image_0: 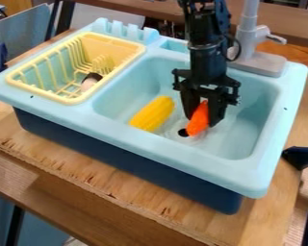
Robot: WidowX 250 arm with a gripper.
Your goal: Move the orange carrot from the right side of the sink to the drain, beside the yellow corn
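I have the orange carrot (196,127) in the right half of the light-blue sink's (150,143) basin, its long axis slanting from about one o'clock at the top to seven at its lower end. The gripper (202,119) hangs over it from twelve o'clock, narrowed onto its upper part with a finger to each side, so the carrot runs down and slightly left out of my grasp. From this slant I can't be sure whether its low end touches the basin floor. That end sits just beside the dark drain hole (183,132), which lies toward eight o'clock. The yellow corn (153,114) rests near, at nine to ten o'clock, leaning much the same way. Farther out, the yellow dish rack (71,101) is at ten o'clock and the grey faucet (248,42) at one.
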